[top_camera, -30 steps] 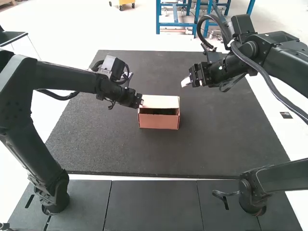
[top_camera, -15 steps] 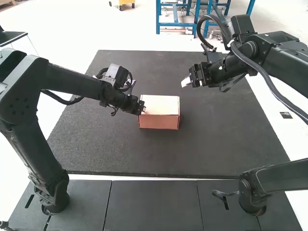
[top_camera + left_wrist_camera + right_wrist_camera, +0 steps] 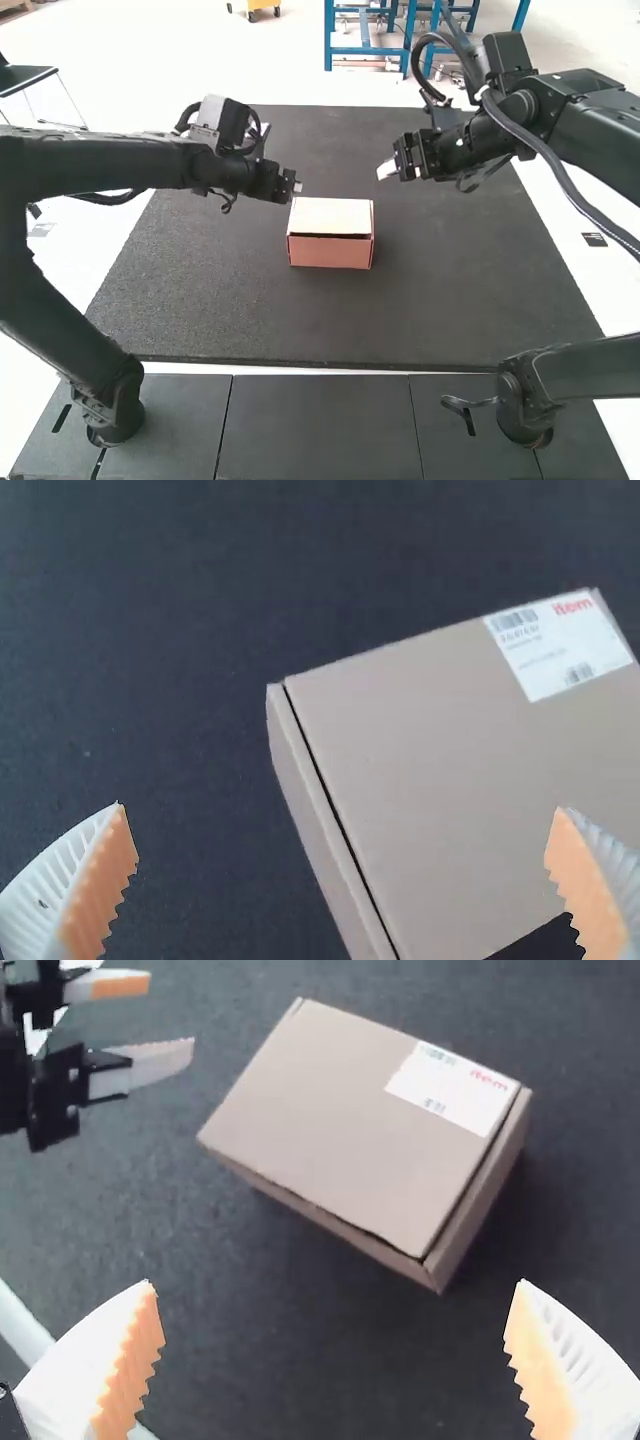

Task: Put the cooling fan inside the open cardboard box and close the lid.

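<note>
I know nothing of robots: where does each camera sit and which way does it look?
High view: above and behind, looking down on mat and closed cardboard box; left arm, right arm show.
Left wrist view: on the left arm, facing the box; its open fingers show.
Right wrist view: on the right arm, facing the box; its fingers and left gripper show.
All share the box.

A closed cardboard box (image 3: pixel 450 780) lies on dark mat (image 3: pixel 150 610) beneath the wide-spread end effector (image 3: pixel 340 880).

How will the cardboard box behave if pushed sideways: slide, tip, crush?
Probably slides rather than tips: the cardboard box sits low and wide, lid flat. The grainy mat may drag on it. Walls look thin, so a hard push could dent them.
</note>
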